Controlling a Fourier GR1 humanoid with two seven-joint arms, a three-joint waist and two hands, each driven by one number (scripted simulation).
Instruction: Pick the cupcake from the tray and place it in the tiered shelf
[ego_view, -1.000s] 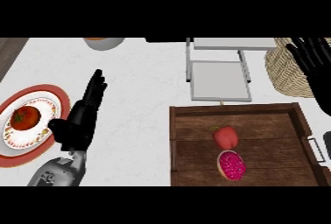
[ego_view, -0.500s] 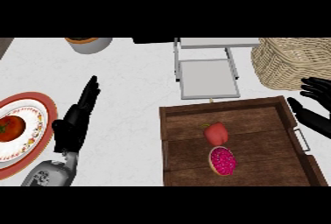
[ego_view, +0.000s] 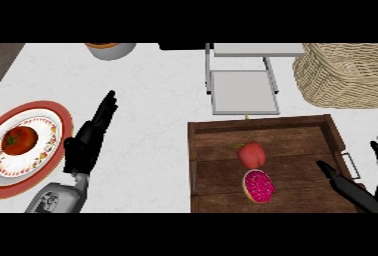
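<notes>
Head view | cupcake (ego_view: 258, 186) on tray (ego_view: 218, 196) | right hand (ego_view: 350, 190) near, uncurled

And here is the matte black left hand (ego_view: 83, 150): dark all over, with long slim fingers built of blocky segments and faint paler edges where the light catches them. Just below it sits a short, narrow grey wrist piece (ego_view: 80, 181). Then comes the rounded pale grey left forearm (ego_view: 53, 199), a smooth shell with a soft sheen and a small dark round marking, its details too small to read. At the far side, the black right hand (ego_view: 353, 192) shows only in part, the same matte black, slender and tapered, with a thin highlight along one finger.
</notes>
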